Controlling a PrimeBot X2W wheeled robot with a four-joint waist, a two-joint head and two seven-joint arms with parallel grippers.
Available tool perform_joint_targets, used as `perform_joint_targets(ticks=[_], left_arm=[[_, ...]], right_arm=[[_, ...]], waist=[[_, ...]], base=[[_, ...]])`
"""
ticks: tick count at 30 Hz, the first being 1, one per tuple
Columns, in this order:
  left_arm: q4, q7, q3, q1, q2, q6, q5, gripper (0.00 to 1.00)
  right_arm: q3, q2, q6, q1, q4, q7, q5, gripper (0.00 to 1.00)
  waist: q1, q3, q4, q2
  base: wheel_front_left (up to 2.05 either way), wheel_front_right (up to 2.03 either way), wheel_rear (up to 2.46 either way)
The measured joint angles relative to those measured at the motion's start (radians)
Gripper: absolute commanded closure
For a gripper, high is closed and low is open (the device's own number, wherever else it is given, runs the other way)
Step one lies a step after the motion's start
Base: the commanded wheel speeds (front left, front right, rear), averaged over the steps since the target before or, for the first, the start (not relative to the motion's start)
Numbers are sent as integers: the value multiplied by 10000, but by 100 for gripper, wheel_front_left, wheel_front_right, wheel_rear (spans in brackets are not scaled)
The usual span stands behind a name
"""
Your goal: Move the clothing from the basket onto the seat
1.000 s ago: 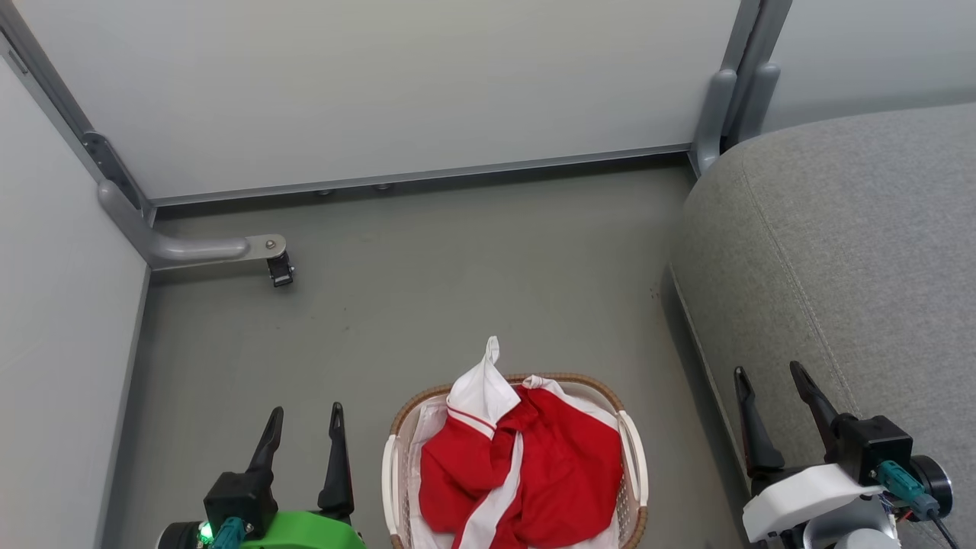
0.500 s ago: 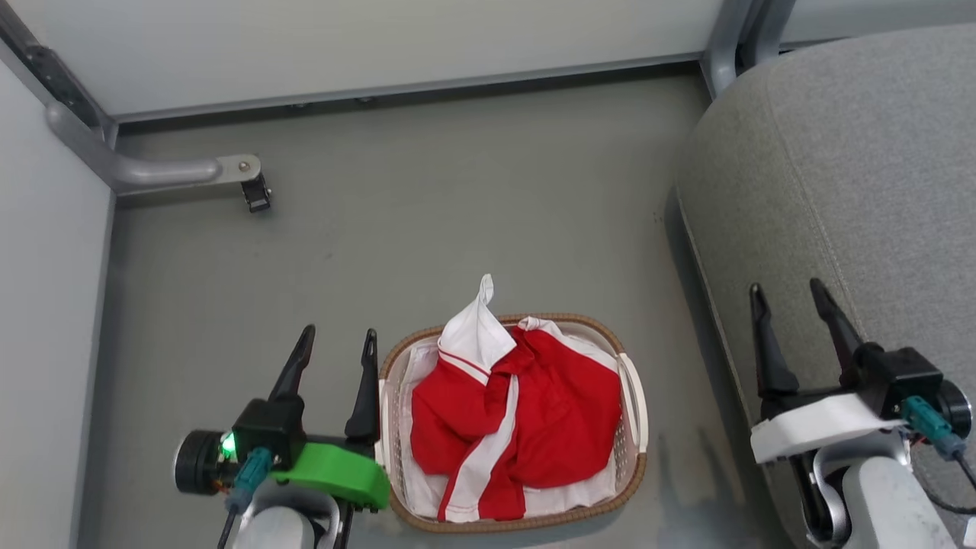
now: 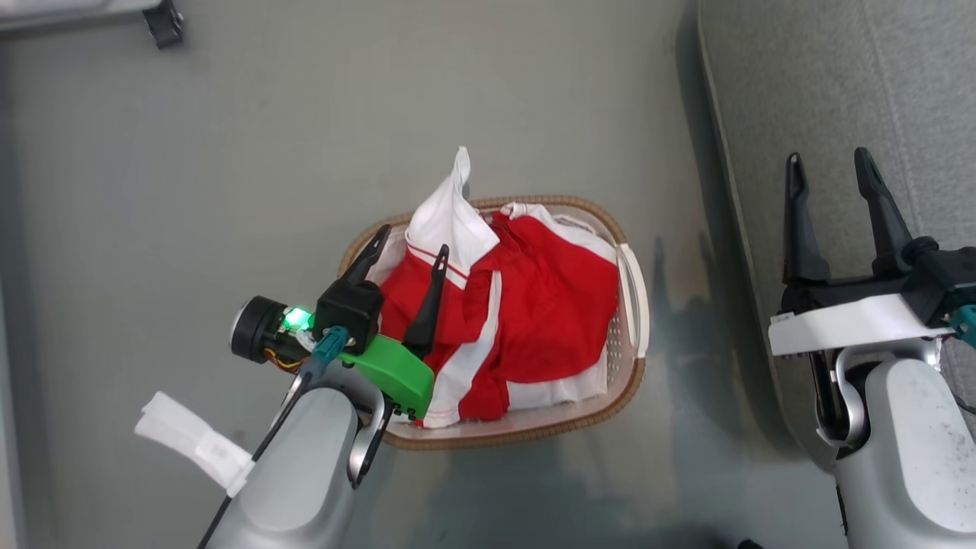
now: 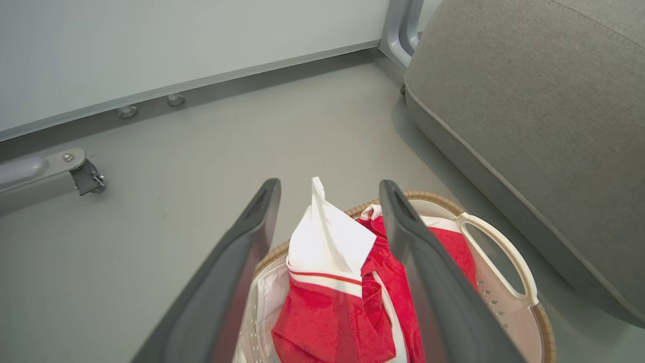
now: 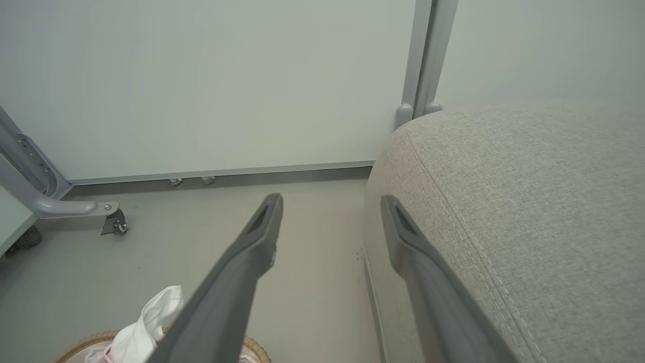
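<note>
Two-fingered left claw point(image 3: 412, 239) hangs spread above the clothing point(image 3: 549, 305), seemingly not touching it.

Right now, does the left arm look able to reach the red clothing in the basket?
Probably yes. The left gripper is over the left side of the basket with its fingers open, and the clothing lies heaped and uncovered just beyond them. Nothing seems to stand between.

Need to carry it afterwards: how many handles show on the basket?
1. A white side handle on the basket's edge nearest the seat. Another may be hidden under the left gripper and clothing.
</note>
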Motion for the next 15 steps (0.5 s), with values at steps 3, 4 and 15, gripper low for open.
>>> perform_joint_targets(ticks=[3, 4, 15], left_arm=[[907, 0, -550, -393, 4, -90, -58, 0], [1204, 0, -740, -525, 4, -140, -48, 0], [3427, -2, -1732, -1761, -6, 253, -460, 0]], right_arm=[[-2, -2, 0, -182, -46, 0, 102, 0], [6, -4, 0, -262, -52, 0, 136, 0], [291, -4, 0, -922, -178, 0, 642, 0]], waist=[[0, 564, -108, 0], [0, 754, -151, 0], [-1, 2253, -732, 0]], base=[[0, 0, 0], [0, 0, 0], [0, 0, 0]])
